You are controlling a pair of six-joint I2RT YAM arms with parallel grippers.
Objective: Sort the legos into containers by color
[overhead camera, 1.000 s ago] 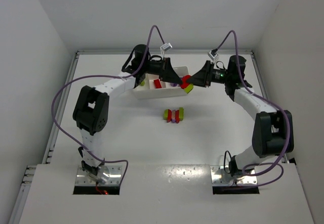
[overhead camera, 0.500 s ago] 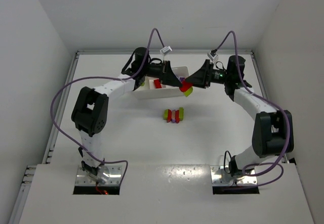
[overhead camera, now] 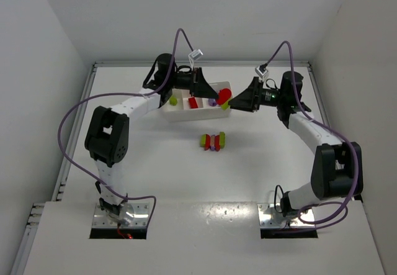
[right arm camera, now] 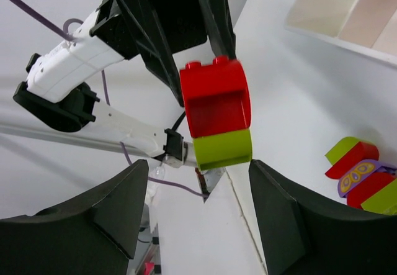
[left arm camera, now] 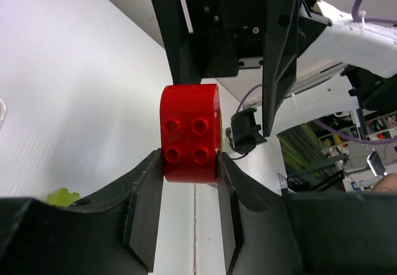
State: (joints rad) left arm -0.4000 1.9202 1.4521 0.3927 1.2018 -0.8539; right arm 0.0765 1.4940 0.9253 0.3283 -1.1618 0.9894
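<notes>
My left gripper (overhead camera: 214,95) is shut on a red rounded brick (overhead camera: 225,93) and holds it in the air over the right end of the white tray (overhead camera: 186,115). The left wrist view shows the brick (left arm camera: 189,132) pinched between the fingers. A yellow-green brick (right arm camera: 222,149) is stuck to the red one (right arm camera: 216,98). My right gripper (overhead camera: 233,103) faces it with its jaws wide open around the yellow-green brick (overhead camera: 224,106), not gripping. The tray holds a yellow-green brick (overhead camera: 174,101), a red one (overhead camera: 193,103) and a purple one (overhead camera: 213,102).
A stuck-together cluster of red, yellow-green and purple bricks (overhead camera: 213,141) lies on the white table in front of the tray; it also shows in the right wrist view (right arm camera: 363,175). White walls close in the table at the back and both sides.
The red and yellow-green pair moved a little to the back left and tilted in my left gripper. My right gripper opened wider.
</notes>
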